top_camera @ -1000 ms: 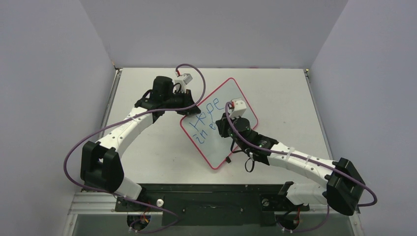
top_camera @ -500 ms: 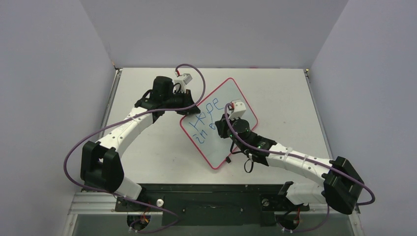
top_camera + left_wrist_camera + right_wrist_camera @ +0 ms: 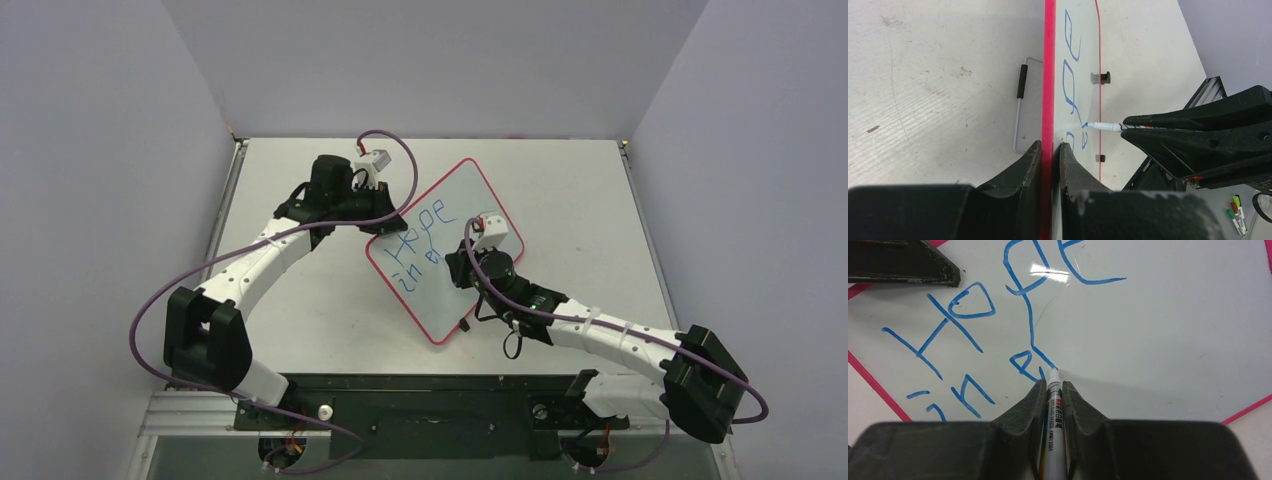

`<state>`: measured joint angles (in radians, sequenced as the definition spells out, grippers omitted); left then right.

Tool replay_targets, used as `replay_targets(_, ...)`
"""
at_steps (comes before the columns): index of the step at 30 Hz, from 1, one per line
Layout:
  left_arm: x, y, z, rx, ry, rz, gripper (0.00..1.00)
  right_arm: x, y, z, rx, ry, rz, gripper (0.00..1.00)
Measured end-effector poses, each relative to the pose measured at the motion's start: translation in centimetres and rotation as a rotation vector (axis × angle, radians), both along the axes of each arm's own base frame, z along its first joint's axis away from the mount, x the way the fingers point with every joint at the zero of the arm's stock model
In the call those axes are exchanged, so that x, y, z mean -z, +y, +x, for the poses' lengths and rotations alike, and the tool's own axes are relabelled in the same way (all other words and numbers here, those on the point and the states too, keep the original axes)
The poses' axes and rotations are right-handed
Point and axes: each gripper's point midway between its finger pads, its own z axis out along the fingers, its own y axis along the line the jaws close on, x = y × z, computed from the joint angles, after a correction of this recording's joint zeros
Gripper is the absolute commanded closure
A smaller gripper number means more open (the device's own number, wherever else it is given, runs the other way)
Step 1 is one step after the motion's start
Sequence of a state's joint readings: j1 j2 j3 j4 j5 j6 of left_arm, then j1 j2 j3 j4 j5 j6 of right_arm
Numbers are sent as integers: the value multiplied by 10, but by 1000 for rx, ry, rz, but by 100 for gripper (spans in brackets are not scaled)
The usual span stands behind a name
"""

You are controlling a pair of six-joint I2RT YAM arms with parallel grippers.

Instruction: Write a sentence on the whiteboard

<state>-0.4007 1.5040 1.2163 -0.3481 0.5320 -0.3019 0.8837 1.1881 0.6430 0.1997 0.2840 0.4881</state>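
Open table [image 3: 590,190] lies far right of the board [image 3: 468,197]; the left arm [image 3: 270,255] bars its left, the right arm [image 3: 600,335] its near-right.

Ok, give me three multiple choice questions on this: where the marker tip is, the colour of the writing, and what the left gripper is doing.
1. Where is the tip of the marker?
A. on the whiteboard, at the second line of the sentence
B. on the board's rim
C. in the air, off the board

2. What colour is the sentence?
A. red
B. blue
C. green

3. What state is the left gripper in?
A. open, holding nothing
B. shut on the marker
C. shut on the whiteboard's edge

Answers: 1 A, the right wrist view shows the tip touching the surface by the second-line strokes. 2 B, every stroke is blue. 3 C, the left wrist view shows it pinching the red-pink rim.
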Motion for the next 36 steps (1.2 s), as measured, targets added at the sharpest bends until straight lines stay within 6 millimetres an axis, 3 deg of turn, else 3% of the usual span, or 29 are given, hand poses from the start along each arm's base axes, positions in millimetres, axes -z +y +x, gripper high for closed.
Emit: replay_targets(36,0,-2,-1,5,-3,0,100,-24,5,17,25,-23,-27,100)
